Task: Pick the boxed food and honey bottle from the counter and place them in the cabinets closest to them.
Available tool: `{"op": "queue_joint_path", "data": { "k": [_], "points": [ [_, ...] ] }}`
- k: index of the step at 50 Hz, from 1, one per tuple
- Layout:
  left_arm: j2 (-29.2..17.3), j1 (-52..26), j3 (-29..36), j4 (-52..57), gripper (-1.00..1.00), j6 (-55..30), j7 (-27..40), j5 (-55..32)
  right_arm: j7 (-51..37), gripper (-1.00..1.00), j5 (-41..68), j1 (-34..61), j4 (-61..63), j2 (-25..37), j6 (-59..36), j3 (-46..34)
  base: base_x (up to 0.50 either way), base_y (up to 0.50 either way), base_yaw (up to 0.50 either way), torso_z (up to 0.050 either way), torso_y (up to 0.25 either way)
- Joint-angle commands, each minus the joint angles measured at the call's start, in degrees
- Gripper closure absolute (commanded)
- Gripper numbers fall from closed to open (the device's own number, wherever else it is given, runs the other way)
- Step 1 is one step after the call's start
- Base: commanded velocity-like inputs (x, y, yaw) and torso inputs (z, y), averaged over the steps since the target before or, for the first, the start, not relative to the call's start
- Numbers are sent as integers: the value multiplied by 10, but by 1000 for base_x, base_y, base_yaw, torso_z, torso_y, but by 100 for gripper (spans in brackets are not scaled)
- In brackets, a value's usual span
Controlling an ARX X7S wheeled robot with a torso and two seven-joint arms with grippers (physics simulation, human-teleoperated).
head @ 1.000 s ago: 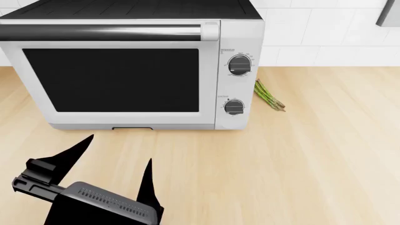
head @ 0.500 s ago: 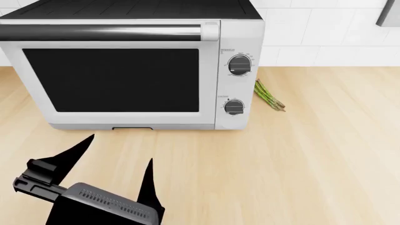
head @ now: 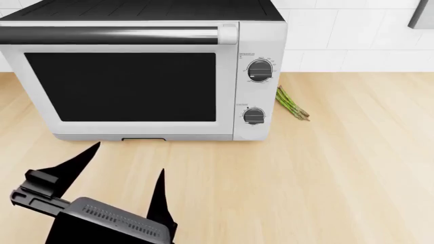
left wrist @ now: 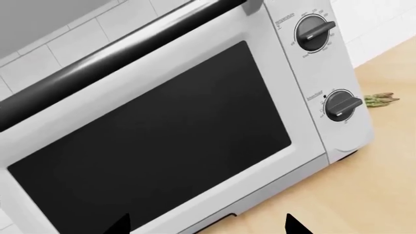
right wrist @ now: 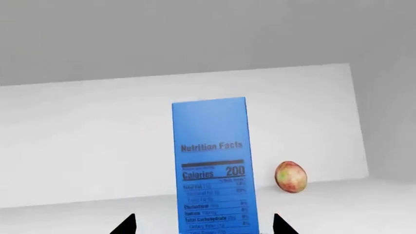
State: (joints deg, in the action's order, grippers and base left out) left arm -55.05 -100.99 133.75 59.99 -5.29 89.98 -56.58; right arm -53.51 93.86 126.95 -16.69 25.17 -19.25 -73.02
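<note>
Left jaws sit low at 7 o'clock in the head view, spread wide and holding nothing. They hover over bare desk (head: 326, 178) just in front of the toaster oven (head: 129, 86). Both the head and left wrist views show the tips apart and aimed at the oven door. The asparagus (head: 291, 104) lies at 3 o'clock of the oven, near its side. The honey bottle shows in no view.

Right arm is out of the head view and shows only in the wrist view. The boxed food (right wrist: 211, 161) stands upright on a white cabinet shelf (right wrist: 78, 214), nutrition panel facing the camera. Right jaws are spread, one tip on each side of the box with a visible gap, so they are not pinching it. A small red-yellow fruit (right wrist: 291, 177) sits on the same shelf near the box, apart from it.

Judgement: the box looks placed and let go, so the step in hand is clearing the right arm from the cabinet.
- Keep the jaws spread and pull straight back along the approach line.
- Make no sideways swing until the tips are past the box's faces; it is tall and narrow, so a clip would tip it.
- Stay off the fruit side.

The bottle then has to be found before the left arm commits, which likely means turning the head or base. The left jaws already being spread suits that.
</note>
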Motion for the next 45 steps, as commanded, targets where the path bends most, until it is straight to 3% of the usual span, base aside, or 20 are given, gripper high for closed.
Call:
{"op": "queue_joint_path", "data": {
  "k": [1,10,17,45],
  "points": [
    [-1,-12,10,0,-100,4,0,1,-62,-100,-15,22,64,35,-4,8,0,0,0,0,0],
    [-4,-17,19,0,-100,10,0,8,-110,-100,-20,38,138,57,-17,22,0,0,0,0,0],
    [-7,-15,26,0,-100,13,0,18,-156,-100,38,24,203,78,-41,36,0,0,0,0,0],
    [8,-6,-23,0,-100,-11,0,-26,-207,-100,94,-22,294,113,-53,49,0,0,0,0,0]
  ]
}}
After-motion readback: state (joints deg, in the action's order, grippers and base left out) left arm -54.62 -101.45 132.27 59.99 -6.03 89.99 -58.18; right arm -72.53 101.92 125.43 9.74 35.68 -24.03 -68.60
